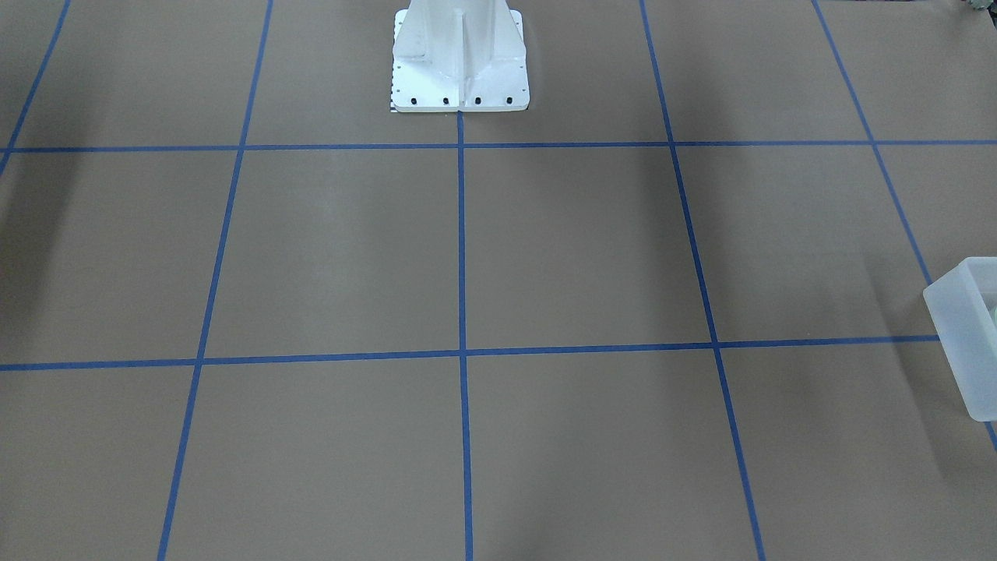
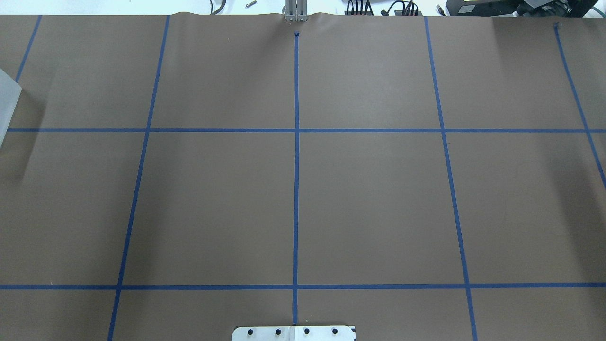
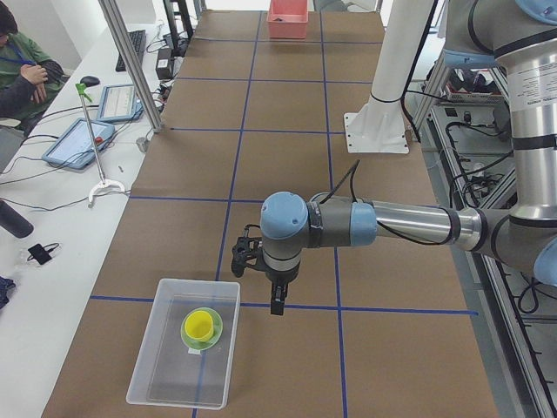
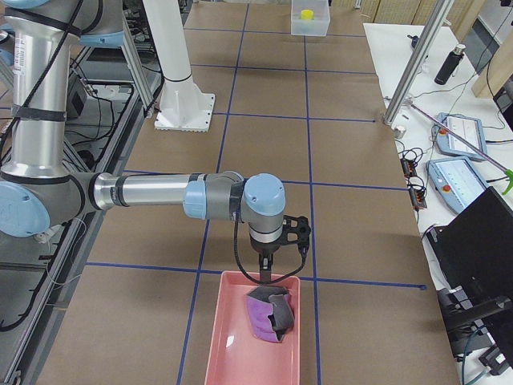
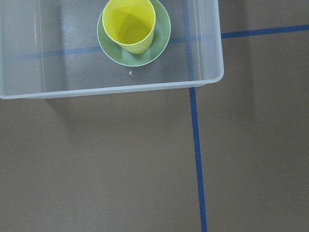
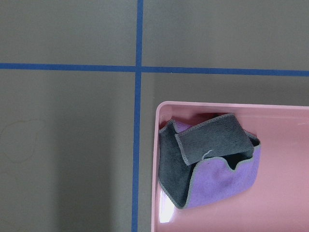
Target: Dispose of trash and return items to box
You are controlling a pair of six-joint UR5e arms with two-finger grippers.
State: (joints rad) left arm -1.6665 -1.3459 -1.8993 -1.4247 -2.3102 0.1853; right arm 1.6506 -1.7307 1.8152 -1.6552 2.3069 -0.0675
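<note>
The frosted-white box (image 3: pixel 165 370) stands at the table's left end, and a yellow cup (image 3: pixel 200 325) sits on a green plate (image 3: pixel 215 335) inside it. The left wrist view looks down on the box (image 5: pixel 212 53), cup (image 5: pixel 129 24) and plate (image 5: pixel 159 41). My left gripper (image 3: pixel 277 303) hangs above the table just beside the box's near corner; I cannot tell if it is open or shut. My right gripper (image 4: pixel 264 271) hangs over the near end of a pink tray (image 4: pixel 232 345) holding a purple and grey cloth (image 4: pixel 268 313); its state cannot be told either.
The white robot base (image 1: pixel 459 78) stands at the table's back middle. The box's corner shows at the edge of the front-facing view (image 1: pixel 966 335) and of the overhead view (image 2: pixel 7 106). The right wrist view shows the pink tray (image 6: pixel 270 203) and the cloth (image 6: pixel 207 159). Operators' desks flank the table.
</note>
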